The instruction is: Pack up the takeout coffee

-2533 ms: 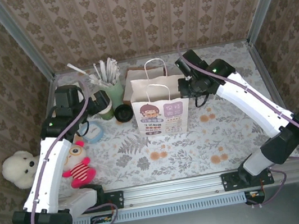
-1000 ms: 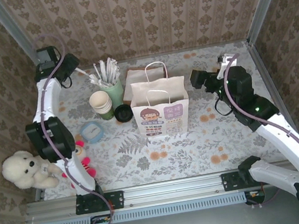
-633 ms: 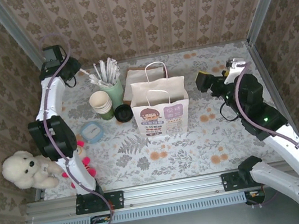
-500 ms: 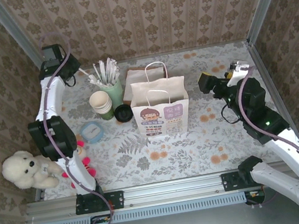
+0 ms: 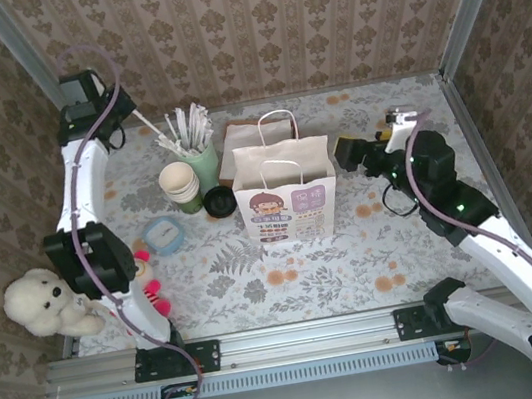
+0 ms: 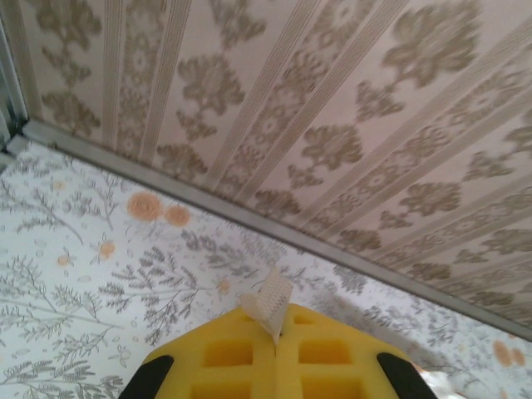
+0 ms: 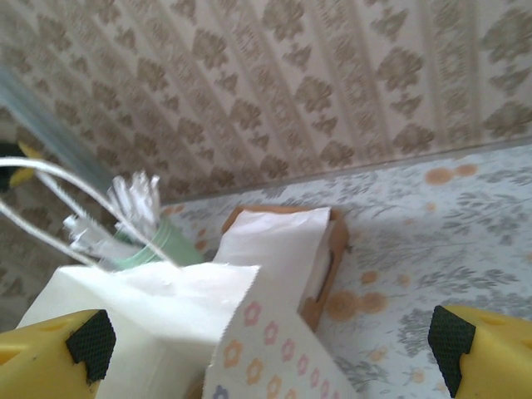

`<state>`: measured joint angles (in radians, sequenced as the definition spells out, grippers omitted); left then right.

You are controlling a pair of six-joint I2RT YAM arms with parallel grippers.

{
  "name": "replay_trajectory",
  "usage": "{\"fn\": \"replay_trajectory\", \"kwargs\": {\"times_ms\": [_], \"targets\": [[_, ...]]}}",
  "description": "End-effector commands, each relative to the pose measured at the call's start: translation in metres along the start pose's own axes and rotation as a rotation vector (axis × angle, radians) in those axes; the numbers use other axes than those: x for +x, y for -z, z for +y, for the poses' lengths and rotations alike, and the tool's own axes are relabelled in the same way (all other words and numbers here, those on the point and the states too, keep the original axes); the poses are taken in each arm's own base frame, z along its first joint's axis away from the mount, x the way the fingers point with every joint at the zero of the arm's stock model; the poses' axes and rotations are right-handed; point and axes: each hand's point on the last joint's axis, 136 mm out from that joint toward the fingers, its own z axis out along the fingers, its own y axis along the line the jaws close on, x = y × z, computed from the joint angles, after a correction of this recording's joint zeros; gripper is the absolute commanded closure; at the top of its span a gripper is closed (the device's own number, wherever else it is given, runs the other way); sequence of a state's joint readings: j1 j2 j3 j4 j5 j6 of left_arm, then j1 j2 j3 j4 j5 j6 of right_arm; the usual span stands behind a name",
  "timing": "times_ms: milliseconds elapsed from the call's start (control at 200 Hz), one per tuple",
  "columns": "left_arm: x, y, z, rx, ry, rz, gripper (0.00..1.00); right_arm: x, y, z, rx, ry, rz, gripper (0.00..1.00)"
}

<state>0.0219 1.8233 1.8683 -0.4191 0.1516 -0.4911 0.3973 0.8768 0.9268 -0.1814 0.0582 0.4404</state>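
Landmark: take the white paper bag [image 5: 287, 201] as your anchor; it stands upright on the flowered table [image 5: 289, 282], mouth open and handles up
Takeout coffee: your takeout coffee [image 5: 219, 201] stands upright just beside the bag's left side, outside it, with its black lid on
Left gripper: you find the left gripper [image 6: 274, 362] raised by the back wall, well to the left of the bag and behind it; its yellow fingers [image 6: 220, 357] are pressed together, and a small white scrap [image 6: 268, 303] pokes up from the seam (you cannot tell what it is)
Right gripper: your right gripper [image 5: 373, 139] hovers just to the right of the bag, jaws spread wide and gripping nothing; its wrist view looks over the bag's rim, with one yellow finger at each lower corner
Stack of cups: you see the cream-rimmed stack of cups [image 5: 181, 185] left of the bag, just beyond the coffee
Straw cup: the pale green straw cup [image 5: 201, 159] stands off the bag's back left corner
Napkin box: the brown napkin box [image 7: 283, 241] sits right behind the bag; you cannot tell whether they touch
Blue ring: a blue ring [image 5: 163, 234] lies left of the bag, on the near side of the cups
Toys: a white teddy bear [image 5: 39, 301] and a red striped doll [image 5: 144, 295] sit far left of the bag
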Motion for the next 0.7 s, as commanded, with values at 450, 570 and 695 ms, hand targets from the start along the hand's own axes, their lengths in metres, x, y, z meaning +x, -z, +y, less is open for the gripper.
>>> {"fn": "replay_trajectory", "kwargs": {"times_ms": [450, 570, 695], "targets": [[-0.038, 0.185, -0.112, 0.342, -0.35, -0.222, 1.0, -0.024, -0.006, -0.017, 0.157, -0.054, -0.019, 0.0], [-0.023, 0.232, -0.152, 0.538, -0.415, -0.25, 1.0, -0.024, -0.006, -0.021, 0.175, -0.09, -0.028, 0.0], [0.007, 0.279, -0.195, 0.765, -0.496, -0.26, 1.0, -0.023, -0.006, -0.02, 0.177, -0.109, -0.02, 0.0]]}}
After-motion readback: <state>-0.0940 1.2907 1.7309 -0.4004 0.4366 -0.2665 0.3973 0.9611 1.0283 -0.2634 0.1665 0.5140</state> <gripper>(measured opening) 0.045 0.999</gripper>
